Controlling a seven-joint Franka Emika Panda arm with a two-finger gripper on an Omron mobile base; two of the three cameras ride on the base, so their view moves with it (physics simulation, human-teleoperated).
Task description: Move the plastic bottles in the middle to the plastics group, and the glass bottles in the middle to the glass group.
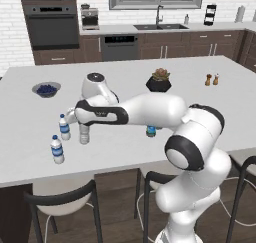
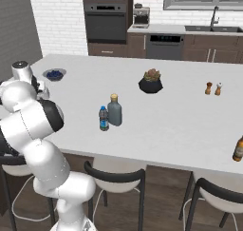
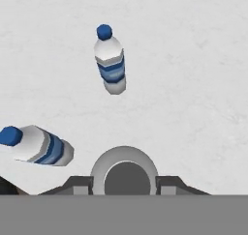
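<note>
Stools with dark curved backs (image 1: pixel 60 199) stand nearest, tucked under the front edge of the island counter (image 1: pixel 200 87). On the counter, near the front left: two small water bottles (image 1: pixel 57 149) (image 1: pixel 64 126), upright, blue labels, a little apart; these form the plastics group. Just beside them, on their right: small clear bottle without label (image 1: pixel 84 133), upright, bottom clearly above the counter. Gripper (image 1: pixel 84 129): clamped on that clear bottle, seen from above in the hand view as a grey ring (image 3: pixel 124 173) between the two finger tips. Arm reaches low across the counter from the lower right. Mid-counter, further right: small dark bottle with blue-green label (image 2: pixel 103 119), touching or just beside a taller grey glass bottle with narrow neck (image 2: pixel 114 110); both unmoved, both upright. Behind: blue bowl (image 1: pixel 46 89), dark pot with plant (image 1: pixel 159 82), salt and pepper pair (image 1: pixel 212 79). Far right edge: brown bottle (image 2: pixel 238 149). Step in hand, as judged: setting the clear bottle down with the plastics. Advice: confirm the base sits flat before parting the fingers, open slowly, then lift straight up so neither neighbouring water bottle is tipped.
</note>
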